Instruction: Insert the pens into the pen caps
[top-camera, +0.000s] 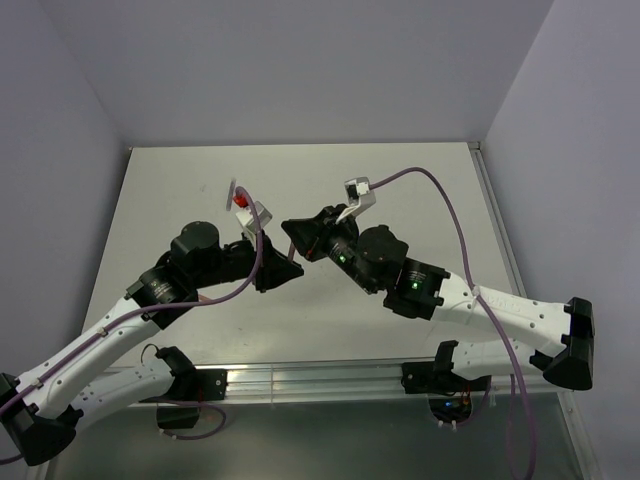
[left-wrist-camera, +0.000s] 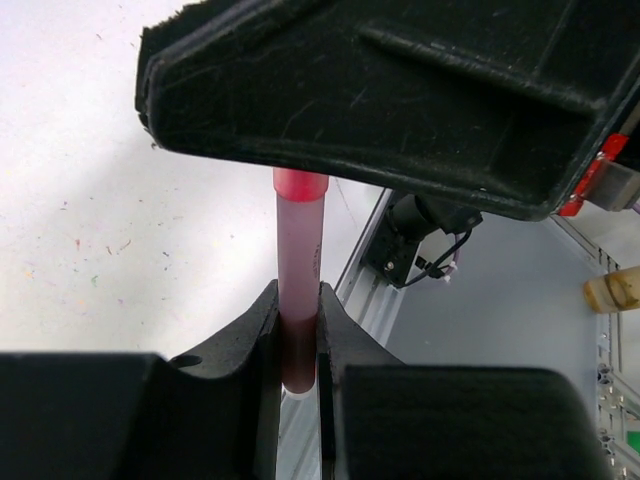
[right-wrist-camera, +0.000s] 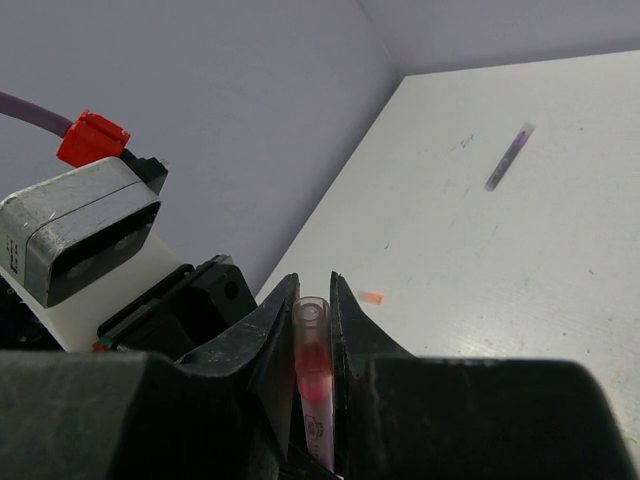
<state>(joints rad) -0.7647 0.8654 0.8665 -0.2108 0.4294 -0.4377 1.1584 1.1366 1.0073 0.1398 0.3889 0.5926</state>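
In the top view both grippers meet nose to nose above the middle of the table: left gripper (top-camera: 283, 268), right gripper (top-camera: 294, 233). My left gripper (left-wrist-camera: 298, 292) is shut on the pale pinkish-red barrel of a pen. The barrel runs up to a red band (left-wrist-camera: 300, 182) and then disappears behind the right gripper's black body (left-wrist-camera: 400, 100). My right gripper (right-wrist-camera: 312, 288) is shut on the same red pen (right-wrist-camera: 314, 355), a translucent tube with red inside and a white printed barrel. A purple pen (right-wrist-camera: 508, 158) lies on the table.
A small orange bit (right-wrist-camera: 371, 297) lies on the table beyond the right fingertips. The left wrist camera (right-wrist-camera: 85, 225) hangs close by the right gripper. An aluminium rail (top-camera: 310, 380) runs along the near table edge. Walls close in the left, back and right sides.
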